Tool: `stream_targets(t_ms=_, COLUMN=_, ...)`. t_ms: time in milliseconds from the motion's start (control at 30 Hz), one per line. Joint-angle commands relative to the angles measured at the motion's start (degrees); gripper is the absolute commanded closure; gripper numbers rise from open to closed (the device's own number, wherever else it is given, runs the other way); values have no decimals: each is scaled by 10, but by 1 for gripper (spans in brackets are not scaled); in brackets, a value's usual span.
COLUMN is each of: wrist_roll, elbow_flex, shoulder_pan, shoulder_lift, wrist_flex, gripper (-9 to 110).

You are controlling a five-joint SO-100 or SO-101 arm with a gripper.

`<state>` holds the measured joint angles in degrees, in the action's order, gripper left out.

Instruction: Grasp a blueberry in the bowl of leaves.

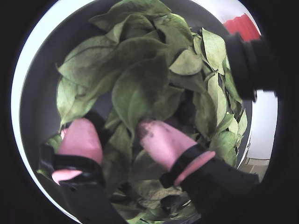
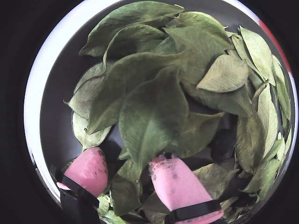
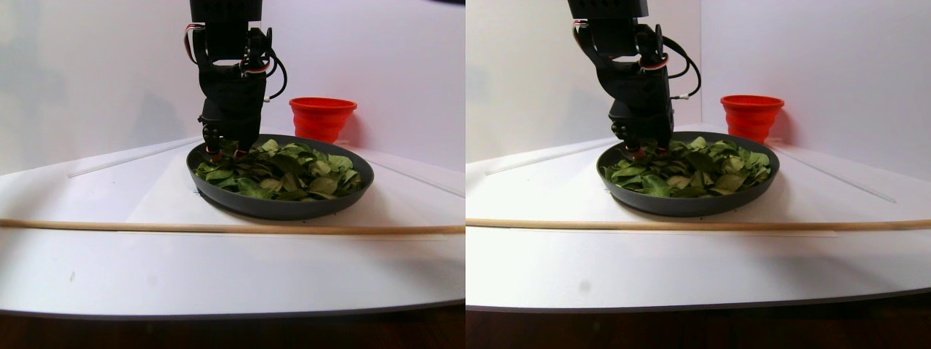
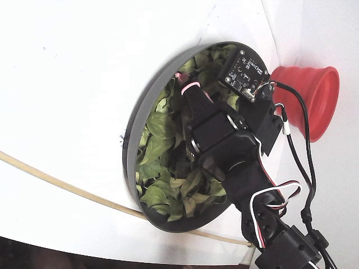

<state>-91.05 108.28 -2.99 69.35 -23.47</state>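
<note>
Leaves (image 2: 154, 107) fill the bowl (image 3: 280, 206), which sits on the white surface (image 3: 145, 269). In both wrist views they heap over most of the dark dish, thickest from twelve round to five o'clock, with bare grey wall (image 2: 56, 102) showing at nine. A dark round shape (image 2: 223, 143) sits among the leaves at about four o'clock in a wrist view; I cannot tell if it is a blueberry. My jaws (image 2: 126, 172) stand apart, pink pads down in the foliage at six o'clock of that view, one pad (image 2: 88, 170) at seven, the other (image 2: 180, 186) at five, with a leaf between them and nothing clamped. In the stereo pair view I stand upright over the bowl's left rim. The red cup (image 3: 322, 118) stands just behind the bowl, at one o'clock from it. A thin wooden rod (image 3: 218, 228) lies across the surface in front.
</note>
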Motion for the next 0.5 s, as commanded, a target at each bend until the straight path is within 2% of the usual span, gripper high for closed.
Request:
stream_targets(t_ms=0, wrist_roll=-38, elbow_flex=-25, shoulder_pan=-9, shoulder_lift=36, wrist_flex=26, gripper=85)
stream_targets(t_ms=467, wrist_roll=-39, elbow_flex=-22, shoulder_pan=-8, shoulder_lift=40, wrist_flex=26, gripper=85)
